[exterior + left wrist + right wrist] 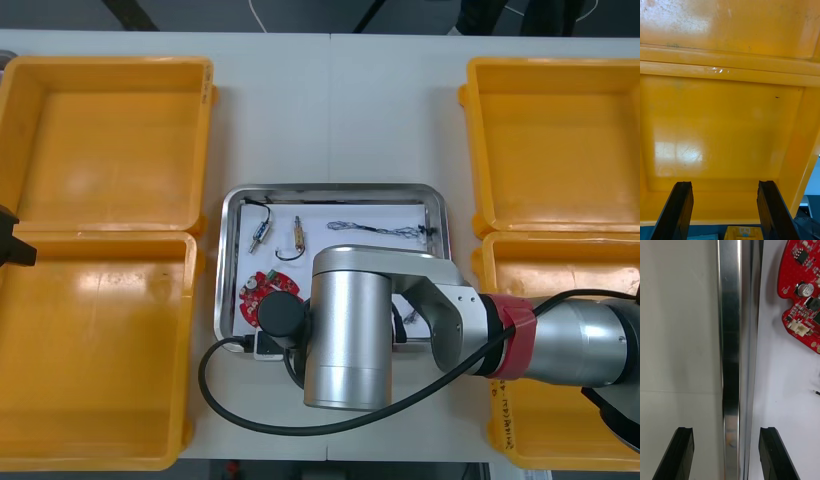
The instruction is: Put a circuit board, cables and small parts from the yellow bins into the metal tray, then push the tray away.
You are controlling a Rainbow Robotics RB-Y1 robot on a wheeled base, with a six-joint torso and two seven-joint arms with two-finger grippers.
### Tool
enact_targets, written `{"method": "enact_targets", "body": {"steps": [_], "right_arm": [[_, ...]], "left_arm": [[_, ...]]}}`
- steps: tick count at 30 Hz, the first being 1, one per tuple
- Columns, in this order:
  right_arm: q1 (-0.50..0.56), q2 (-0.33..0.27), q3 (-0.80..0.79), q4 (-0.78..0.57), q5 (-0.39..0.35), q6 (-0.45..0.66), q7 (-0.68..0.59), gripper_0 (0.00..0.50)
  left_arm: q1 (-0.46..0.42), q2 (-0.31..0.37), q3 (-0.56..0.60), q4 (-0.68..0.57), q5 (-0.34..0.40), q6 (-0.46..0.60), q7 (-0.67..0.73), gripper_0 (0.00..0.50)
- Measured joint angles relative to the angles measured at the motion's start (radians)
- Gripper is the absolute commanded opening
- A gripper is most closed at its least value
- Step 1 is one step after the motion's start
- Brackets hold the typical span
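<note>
Not part of the job: I see a pale tabletop [400,120] and a dark floor [200,14].

From above, the tabletop looks light and plain to me, with a thin line [330,110] running down its middle from the far edge. Past that far edge is the dark floor, and a thin white cord [256,16] lies on it. On my right wrist screen the tabletop [677,333] is grey-white, with one faint line [677,391] going across it.

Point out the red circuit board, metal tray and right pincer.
red circuit board [796,277], right wrist view, its red face.
metal tray [730,352], right wrist view, its shiny rim.
right pincer [726,432], right wrist view, midway between fingertips.
</note>
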Motion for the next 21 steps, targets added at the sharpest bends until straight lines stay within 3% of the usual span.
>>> {"method": "enact_targets", "body": {"steps": [21], "right_arm": [[0.0, 0.002, 0.069, 0.033, 0.107, -0.06, 0.0, 0.5]], "left_arm": [[0.0, 0.0, 0.0, 0.0, 0.0, 0.0, 0.0, 0.5]]}}
